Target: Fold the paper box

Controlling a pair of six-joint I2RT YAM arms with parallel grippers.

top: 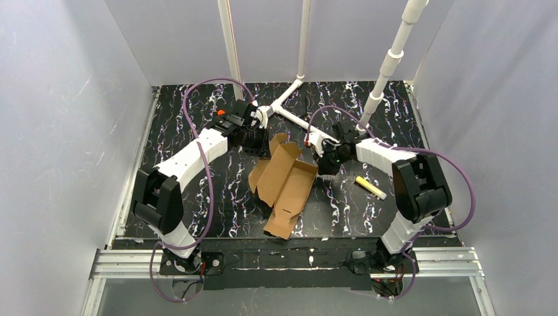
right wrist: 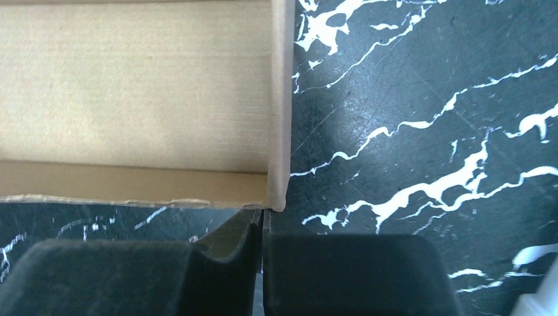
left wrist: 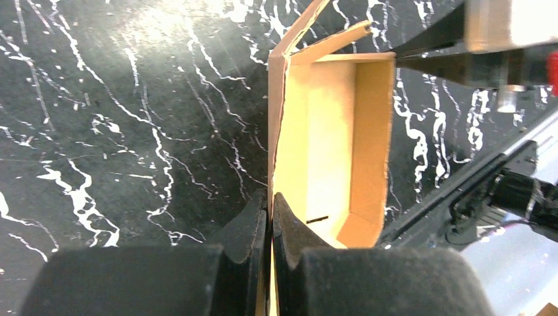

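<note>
While both arms reach out from the near edge, elbows bowed outward and wrists turned inward, the paper box (top: 284,181) lies half-folded at mid tabletop (top: 342,214) between them. The left claw (left wrist: 270,210) is clamped on a raised side wall. The right claw (right wrist: 263,220) sits at a box corner, pads nearly together; whether it grips, I cannot tell.

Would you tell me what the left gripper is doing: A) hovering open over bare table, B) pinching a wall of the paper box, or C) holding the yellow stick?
B: the left gripper is shut on an upright wall of the paper box.
</note>
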